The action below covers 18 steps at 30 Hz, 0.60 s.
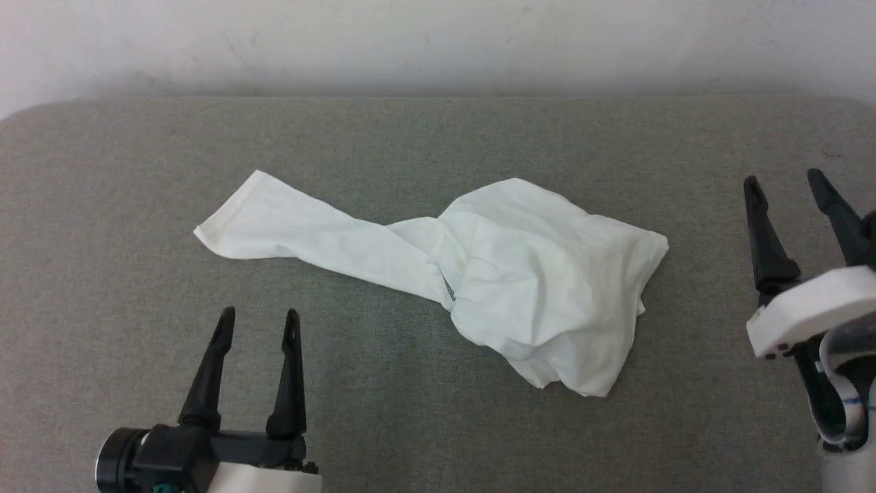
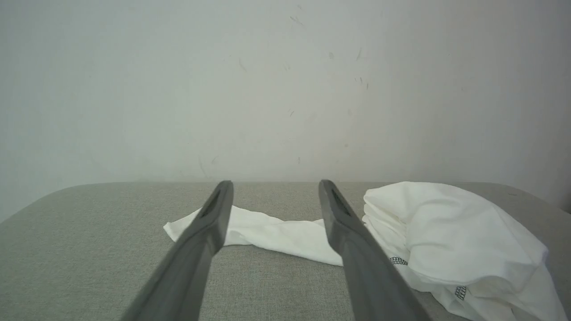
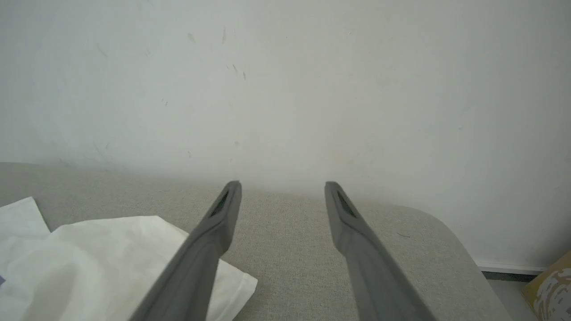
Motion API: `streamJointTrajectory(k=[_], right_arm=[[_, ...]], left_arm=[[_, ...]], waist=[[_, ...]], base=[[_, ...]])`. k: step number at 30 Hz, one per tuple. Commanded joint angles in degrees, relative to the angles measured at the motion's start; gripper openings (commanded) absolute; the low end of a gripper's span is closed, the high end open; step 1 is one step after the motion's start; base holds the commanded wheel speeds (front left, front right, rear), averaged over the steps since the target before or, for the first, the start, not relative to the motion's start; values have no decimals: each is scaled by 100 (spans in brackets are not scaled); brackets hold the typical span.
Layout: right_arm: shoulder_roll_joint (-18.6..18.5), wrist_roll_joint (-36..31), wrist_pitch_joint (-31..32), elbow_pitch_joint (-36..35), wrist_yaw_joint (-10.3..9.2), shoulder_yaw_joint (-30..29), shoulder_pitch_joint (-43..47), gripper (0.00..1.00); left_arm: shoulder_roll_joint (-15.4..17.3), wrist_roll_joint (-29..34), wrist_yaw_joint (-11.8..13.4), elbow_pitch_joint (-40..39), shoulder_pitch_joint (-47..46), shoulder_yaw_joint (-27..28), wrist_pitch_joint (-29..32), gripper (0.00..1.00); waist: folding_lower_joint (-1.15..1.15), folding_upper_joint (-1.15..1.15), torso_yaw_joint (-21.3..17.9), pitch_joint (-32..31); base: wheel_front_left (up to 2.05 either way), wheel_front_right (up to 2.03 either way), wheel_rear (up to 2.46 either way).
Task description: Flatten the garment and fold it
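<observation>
**Mia:** What is the biggest thing you can see?

**Tom:** A pale wall (image 1: 438, 41) at the back. In front of it is a big grey soft table (image 1: 137, 171) with round corners.

**Mia:** What is on the table?

**Tom:** The garment (image 1: 534, 274). It is a white shirt, and it lies in the middle of the table, all bunched up. The lumpy part is on the right. One long sleeve (image 1: 287, 229) sticks out flat to the left. It is twisted where it meets the lump.

**Mia:** Is anything holding it?

**Tom:** No. The left gripper (image 1: 260, 313) is on the near side of the sleeve and does not touch it. Its two dark fingers are spread wide with nothing between them. The right gripper (image 1: 783, 177) is off to the right, apart from the shirt. Its fingers are spread wide too, and they hold nothing.

**Mia:** Anything little?

**Tom:** A short line of dark stitching (image 1: 448, 287) shows at the twist. A corner of a brown box (image 3: 551, 285) sits low by the wall, past the table's right end.
</observation>
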Motion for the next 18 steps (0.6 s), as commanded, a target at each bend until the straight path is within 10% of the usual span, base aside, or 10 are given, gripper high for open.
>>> streamJointTrajectory(k=[1, 18], right_arm=[[-99, 11, 205, 109, -5, 18, -190, 100], [-621, 802, 2786, 2036, -5, 201, -1243, 100]], left_arm=[[-47, 75, -59, -3, -117, 21, -28, 100], [-412, 120, -458, 237, -580, -8, -28, 100]], waist=[[-1, -1, 229, 228], [-1, -1, 1044, 949]], base=[[0, 0, 0], [0, 0, 0]])
